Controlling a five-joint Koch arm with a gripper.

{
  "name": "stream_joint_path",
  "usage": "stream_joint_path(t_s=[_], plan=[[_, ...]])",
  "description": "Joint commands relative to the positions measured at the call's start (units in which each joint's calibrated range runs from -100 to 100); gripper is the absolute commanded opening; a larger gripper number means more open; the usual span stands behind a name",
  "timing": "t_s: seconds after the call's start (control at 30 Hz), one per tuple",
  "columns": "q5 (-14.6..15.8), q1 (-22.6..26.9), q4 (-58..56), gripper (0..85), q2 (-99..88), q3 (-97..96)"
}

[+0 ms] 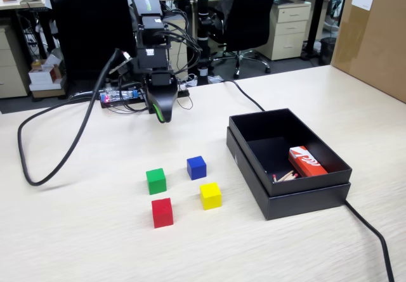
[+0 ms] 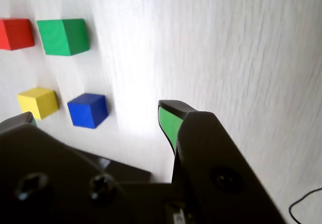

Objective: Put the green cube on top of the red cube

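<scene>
Nearest my fixed view sits the red cube (image 1: 162, 212) on the pale wood-grain counter (image 1: 76, 237), with the yellow cube (image 1: 210, 195) just to its right and a little farther back; behind the red one, close but apart from it, I see the green cube (image 1: 156, 181), and the blue cube (image 1: 196, 167) stands to the right of that, so the four make a loose square with gaps between all of them. To the right of the cubes is an open black box (image 1: 279, 199) resting in its own lid, and inside it lies a red-and-white carton (image 1: 306, 161) whose white marking I cannot read, plus a few thin sticks (image 1: 285, 176) beside it. A black cable (image 1: 371, 231) runs off the box's near corner, and another thick one (image 1: 60, 155) loops across the counter on the left. Farther back the arm hangs above bare counter, well clear of the cubes, and its fingers (image 1: 161, 112) point down with a green edge showing. In the wrist view the fingers (image 2: 95, 118) stand apart and released with nothing between them, one green-faced tip at centre and the other at the left edge; the blue cube (image 2: 88, 110) and yellow cube (image 2: 38, 102) show ahead, with the green cube (image 2: 64, 36) and red cube (image 2: 16, 33) beyond. Behind the counter a brown cardboard box (image 1: 374, 35) carries a white label, too small to read
</scene>
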Motion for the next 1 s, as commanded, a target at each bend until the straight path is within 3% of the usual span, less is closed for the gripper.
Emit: stream_joint_path(t_s=[0.0, 0.3, 0.97], plan=[[-2.4, -1.4, -0.5, 47.6, 7.6, 9.1], [-4.8, -3.5, -0.6, 47.6, 25.1, 20.1], [-5.0, -3.9, -2.7, 47.6, 50.6, 36.6]])
